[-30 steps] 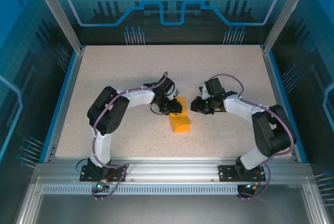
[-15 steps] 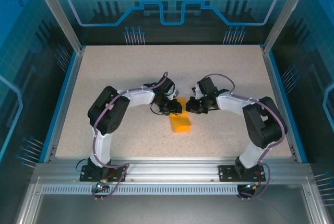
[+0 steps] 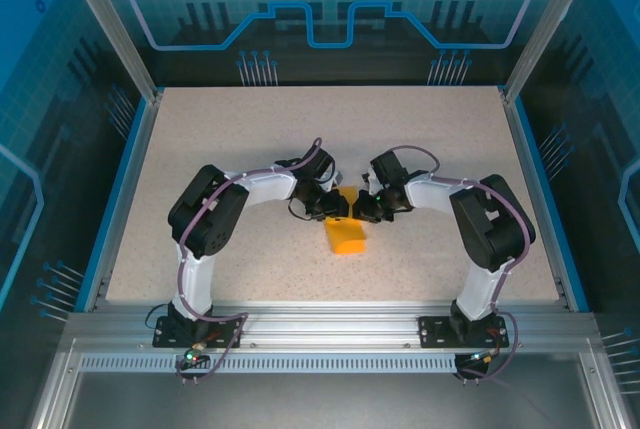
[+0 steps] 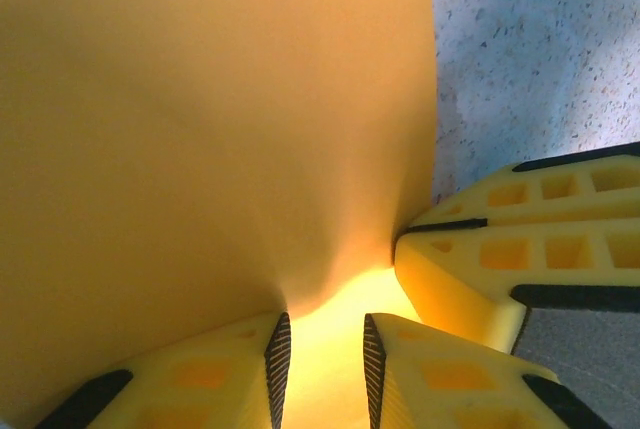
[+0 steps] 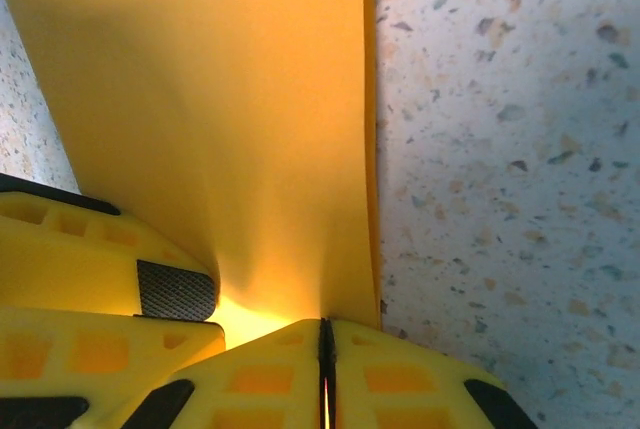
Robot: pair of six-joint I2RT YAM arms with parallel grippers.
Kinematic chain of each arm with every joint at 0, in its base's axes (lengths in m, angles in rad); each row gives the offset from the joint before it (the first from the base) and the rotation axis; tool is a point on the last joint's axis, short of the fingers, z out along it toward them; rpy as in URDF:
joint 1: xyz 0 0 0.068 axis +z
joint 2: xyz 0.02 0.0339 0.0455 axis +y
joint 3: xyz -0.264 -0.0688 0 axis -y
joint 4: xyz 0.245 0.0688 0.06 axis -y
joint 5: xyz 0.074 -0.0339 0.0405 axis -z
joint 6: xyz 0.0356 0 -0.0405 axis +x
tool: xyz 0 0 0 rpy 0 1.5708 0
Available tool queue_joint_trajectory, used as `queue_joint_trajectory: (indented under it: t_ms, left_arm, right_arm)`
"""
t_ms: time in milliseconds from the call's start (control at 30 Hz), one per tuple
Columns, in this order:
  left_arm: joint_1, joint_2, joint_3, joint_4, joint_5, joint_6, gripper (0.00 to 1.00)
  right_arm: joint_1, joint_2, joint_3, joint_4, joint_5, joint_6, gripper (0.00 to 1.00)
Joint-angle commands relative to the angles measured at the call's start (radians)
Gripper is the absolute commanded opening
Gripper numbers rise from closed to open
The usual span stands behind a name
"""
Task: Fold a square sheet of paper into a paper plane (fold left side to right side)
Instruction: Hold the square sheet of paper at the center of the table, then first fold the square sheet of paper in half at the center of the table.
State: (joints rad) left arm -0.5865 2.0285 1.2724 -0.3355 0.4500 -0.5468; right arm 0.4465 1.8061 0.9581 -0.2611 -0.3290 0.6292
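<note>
1. The thin bright orange folded sheet of paper (image 3: 347, 238) lies at the centre of the frame, on the speckled beige table (image 3: 250, 139).
2. Around the middle of its length, the left gripper (image 4: 322, 349) has its jaws a little apart around the paper.
3. Just beside it, the right gripper (image 5: 325, 334) is clenched on the same part.

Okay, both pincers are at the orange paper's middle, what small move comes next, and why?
Probably close the left pincer: it stands open around the paper, while the right pincer is shut on it, so lifting now might skew it.
</note>
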Motion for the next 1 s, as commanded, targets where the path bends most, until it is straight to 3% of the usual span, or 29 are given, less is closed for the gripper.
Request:
queue_joint_trajectory:
  t_ms: [0, 300, 533, 967]
  left_arm:
    - [-0.009, -0.028, 0.000, -0.030, 0.022, 0.027, 0.31]
    - [-0.007, -0.144, -0.019, -0.028, 0.045, 0.033, 0.37]
    - [-0.007, -0.113, -0.075, 0.039, 0.141, -0.017, 0.32]
    - [-0.018, -0.100, -0.165, 0.059, 0.156, -0.024, 0.28]
  right_arm:
    - [0.013, 0.033, 0.006, -0.066, 0.015, 0.010, 0.10]
    - [0.012, 0.046, -0.020, -0.098, 0.037, 0.006, 0.09]
    - [0.014, 0.048, -0.019, -0.113, 0.050, 0.001, 0.08]
    - [0.014, 0.048, -0.012, -0.129, 0.058, -0.001, 0.08]
